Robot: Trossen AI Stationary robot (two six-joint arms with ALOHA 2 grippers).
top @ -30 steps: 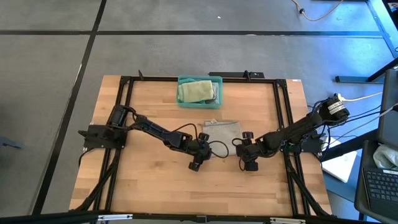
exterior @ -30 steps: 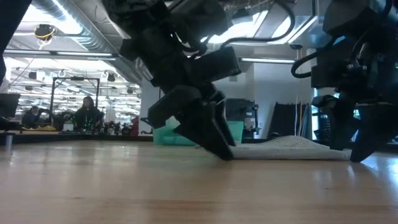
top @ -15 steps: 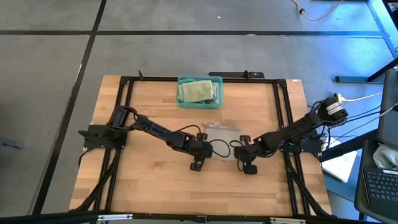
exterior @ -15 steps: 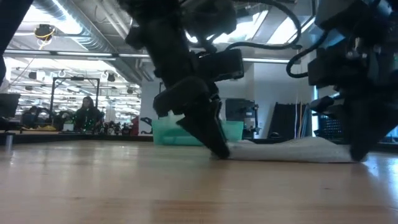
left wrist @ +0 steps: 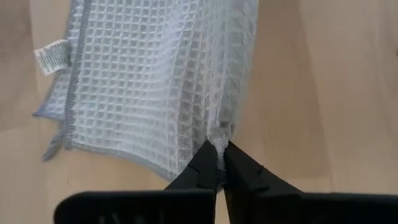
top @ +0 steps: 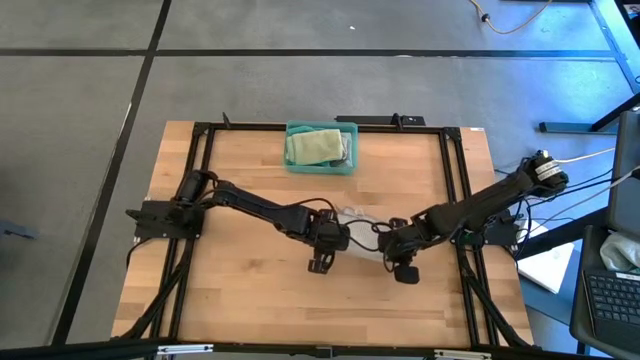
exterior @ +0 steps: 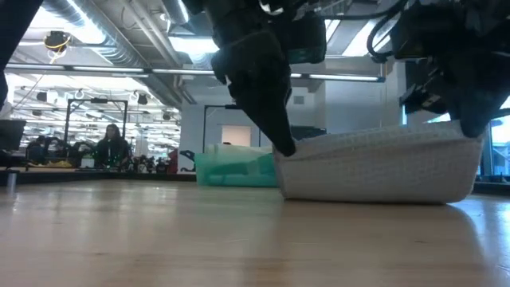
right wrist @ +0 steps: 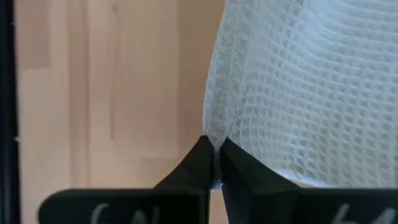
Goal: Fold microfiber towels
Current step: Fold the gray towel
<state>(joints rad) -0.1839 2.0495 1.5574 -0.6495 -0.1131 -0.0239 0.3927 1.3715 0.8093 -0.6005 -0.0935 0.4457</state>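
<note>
A light grey waffle-weave microfiber towel (top: 360, 221) lies mid-table between my two grippers, its near edge raised and its far part on the wood. Its small white tag (left wrist: 53, 57) shows in the left wrist view. My left gripper (top: 334, 238) is shut on the towel's near left corner. My right gripper (top: 392, 241) is shut on its near right corner. In the low view the towel (exterior: 374, 167) hangs like a wall between the two. A pale green towel (top: 314, 147) lies in the teal bin (top: 347, 150) at the far edge. My left gripper pinches the towel's near left corner (left wrist: 217, 138) between its two fingertips, coming steeply from above. The corner is lifted clear and the cloth hangs below it down to the table. My right gripper pinches the near right corner (right wrist: 214, 134) at the hemmed edge, also steeply from above. That corner is raised, and the edge between the two holds sags only slightly.
Black frame rails (top: 200, 180) run along the table's left, right and far sides. Bare wood (top: 300, 300) stretches from the grippers to the near edge. A person (exterior: 107, 143) sits far off in the room beyond the table.
Both grippers have shut on the towel's near corners and risen. The near edge has come up off the table and hangs between them, while the far part has stayed on the wood.
</note>
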